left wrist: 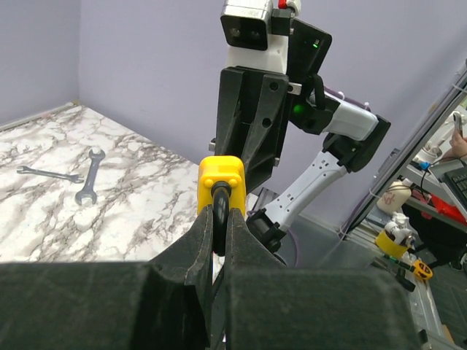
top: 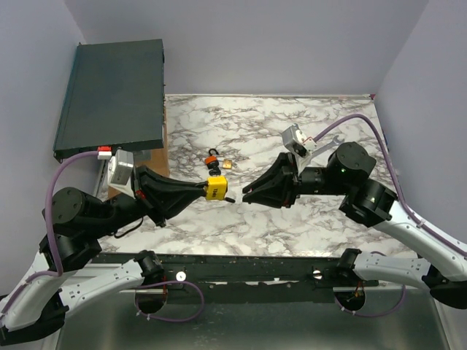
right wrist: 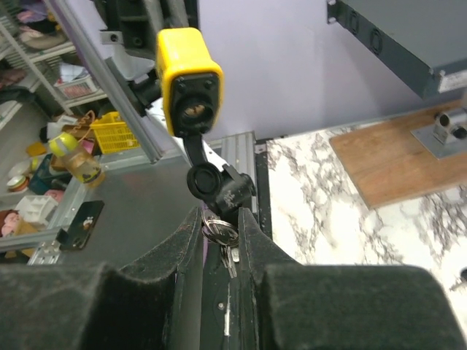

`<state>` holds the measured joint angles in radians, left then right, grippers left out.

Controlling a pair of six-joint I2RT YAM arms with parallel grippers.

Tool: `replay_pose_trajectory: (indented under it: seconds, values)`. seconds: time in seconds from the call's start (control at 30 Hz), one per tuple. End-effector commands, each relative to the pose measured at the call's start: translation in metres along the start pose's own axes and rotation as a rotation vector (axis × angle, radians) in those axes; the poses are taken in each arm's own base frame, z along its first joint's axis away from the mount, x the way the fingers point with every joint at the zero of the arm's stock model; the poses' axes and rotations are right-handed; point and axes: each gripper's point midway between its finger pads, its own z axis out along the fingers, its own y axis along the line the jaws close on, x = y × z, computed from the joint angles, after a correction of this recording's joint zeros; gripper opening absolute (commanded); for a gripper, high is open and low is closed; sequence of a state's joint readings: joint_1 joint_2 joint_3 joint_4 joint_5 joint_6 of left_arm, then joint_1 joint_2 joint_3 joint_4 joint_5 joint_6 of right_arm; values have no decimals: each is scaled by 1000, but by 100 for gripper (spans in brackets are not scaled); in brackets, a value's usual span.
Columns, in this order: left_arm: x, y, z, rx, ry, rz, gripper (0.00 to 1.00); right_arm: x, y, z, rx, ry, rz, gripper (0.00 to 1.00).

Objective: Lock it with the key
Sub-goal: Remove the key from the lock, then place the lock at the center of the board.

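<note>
Left fingers (left wrist: 191, 251) clamp the yellow padlock (left wrist: 221, 175); right-wrist view alone shows right fingers (right wrist: 184, 255) pinching keys (right wrist: 218, 232).

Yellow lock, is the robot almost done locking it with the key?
About halfway. Done: the left pincer holds the yellow lock up by its shackle, and the right pincer grips the key. The keyhole is uncovered, its cap hanging down. In hand: key and lock face each other, not yet touching. Left: pushing the key in and turning it.
</note>
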<state>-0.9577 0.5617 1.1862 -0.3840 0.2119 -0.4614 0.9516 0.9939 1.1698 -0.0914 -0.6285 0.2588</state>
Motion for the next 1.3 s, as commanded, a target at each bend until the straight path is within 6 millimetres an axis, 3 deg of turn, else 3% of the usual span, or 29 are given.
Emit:
replay_pose_trajectory:
  seconds: [0.0,0.17,0.33,0.4,0.47,0.53,0.7,0.87,0.97,1.13,1.27]
  values:
    - [-26,1,-2,-33,-88,27,0,16,-29,-7,173,37,23,1]
    - [-7,31,16,-151,-32,14,0,46,-103,-20,576,101,124,1]
    - [17,50,47,-168,7,6,0,83,-163,-32,878,174,225,1]
    - [26,61,61,-181,20,-17,0,98,-195,-54,1010,190,311,1]
    - [32,74,75,-191,24,-55,0,113,-230,-90,1122,172,436,1]
    - [44,90,90,-197,41,-101,0,131,-251,-121,1184,148,546,1]
    - [79,125,134,-192,100,-198,0,158,-277,-176,1359,105,669,1]
    - [119,154,180,-171,176,-288,0,180,-288,-230,1497,59,777,1]
    - [154,168,208,-140,243,-375,0,192,-291,-260,1587,48,811,1]
    - [208,192,247,-118,330,-487,0,209,-294,-287,1690,37,853,1]
    - [251,209,270,-132,393,-558,0,230,-296,-295,1730,47,903,1]
